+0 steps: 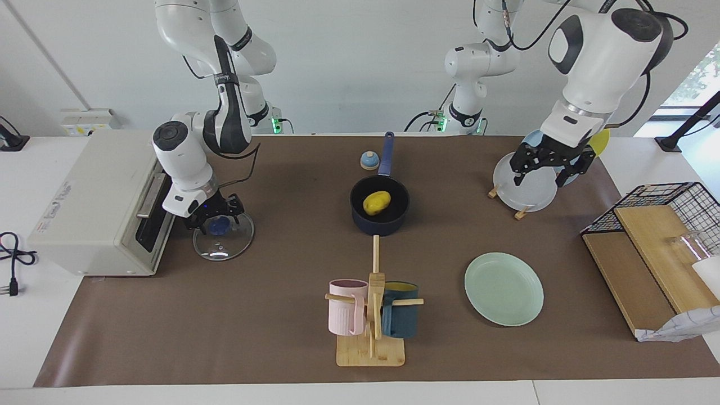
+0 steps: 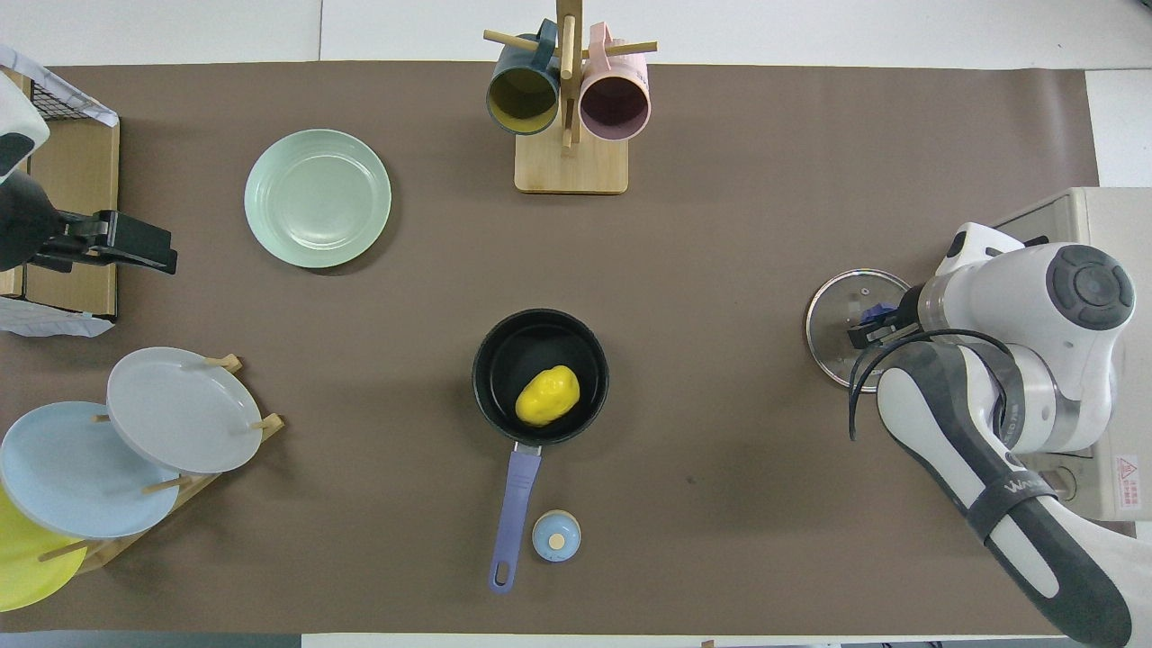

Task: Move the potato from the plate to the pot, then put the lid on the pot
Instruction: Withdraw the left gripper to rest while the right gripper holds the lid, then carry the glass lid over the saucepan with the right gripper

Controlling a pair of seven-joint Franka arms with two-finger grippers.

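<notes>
The potato (image 1: 376, 202) lies in the pot (image 1: 380, 212) at mid-table, the right gripper (image 1: 214, 219) down around the lid (image 1: 223, 239)'s knob — the left gripper (image 1: 550, 166) spread wide, raised by the upright plates (image 1: 554, 154).

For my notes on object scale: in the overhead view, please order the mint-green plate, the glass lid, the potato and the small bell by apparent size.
1. Mint-green plate
2. Glass lid, partly covered by the right gripper
3. Potato
4. Small bell
</notes>
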